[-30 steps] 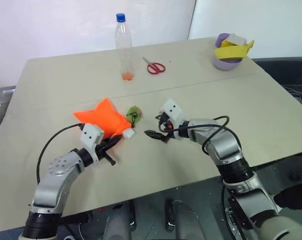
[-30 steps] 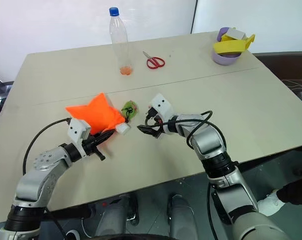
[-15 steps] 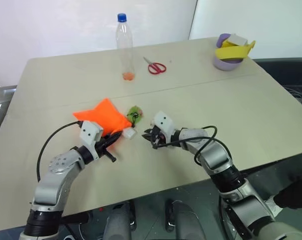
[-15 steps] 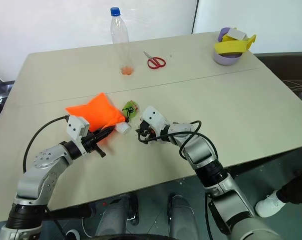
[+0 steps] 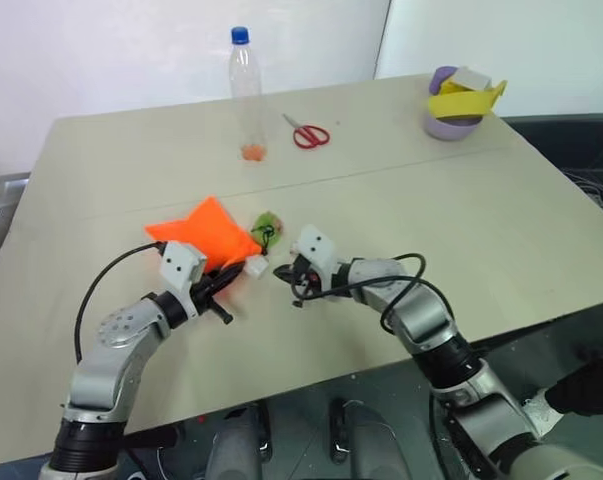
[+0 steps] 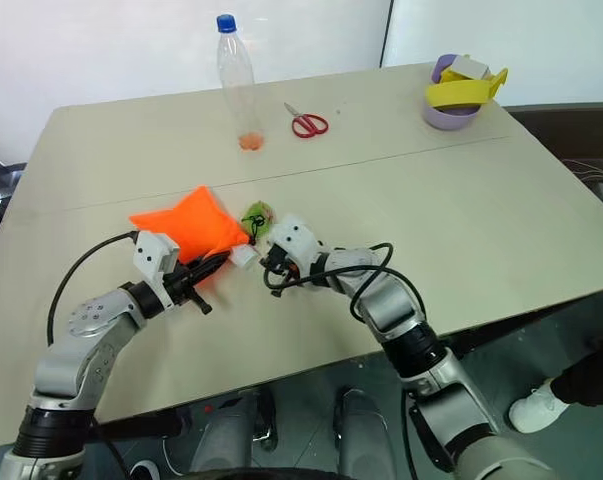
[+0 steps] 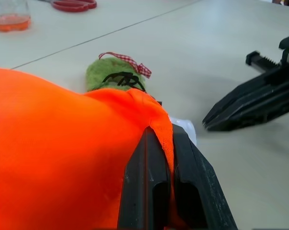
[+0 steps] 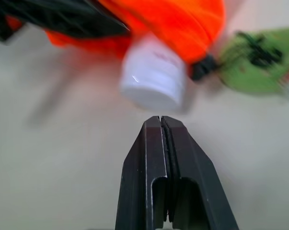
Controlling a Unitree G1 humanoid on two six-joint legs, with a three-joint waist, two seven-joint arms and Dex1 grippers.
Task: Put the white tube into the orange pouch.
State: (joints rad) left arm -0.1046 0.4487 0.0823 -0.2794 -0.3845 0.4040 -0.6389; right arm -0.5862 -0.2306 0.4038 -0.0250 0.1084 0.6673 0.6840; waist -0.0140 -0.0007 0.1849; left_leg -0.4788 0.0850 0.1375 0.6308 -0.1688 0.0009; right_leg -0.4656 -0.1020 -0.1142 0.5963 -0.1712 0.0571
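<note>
The left pincer is clamped on the edge of the orange pouch, a fold of the bright fabric pinched between its two black fingers; the pouch lies on the desk and bulges away beyond the fingertips. The white tube sits in the pouch's mouth, just beside the left pincer's tip, with its white cap end sticking out of the fabric and the rest covered by orange cloth. The right pincer has its fingers pressed together with nothing between them, and its tip points straight at the tube's cap, very near it; whether it touches the cap cannot be told. In the left wrist view the same right pincer lies low over the desk, just past the tube's exposed end. The green round tag, with its black cord, rests on the desk just beyond the pouch's mouth, close to both pincer tips. Well beyond both pincers stand a clear bottle with a blue cap, red-handled scissors and a purple bowl holding yellow items.
</note>
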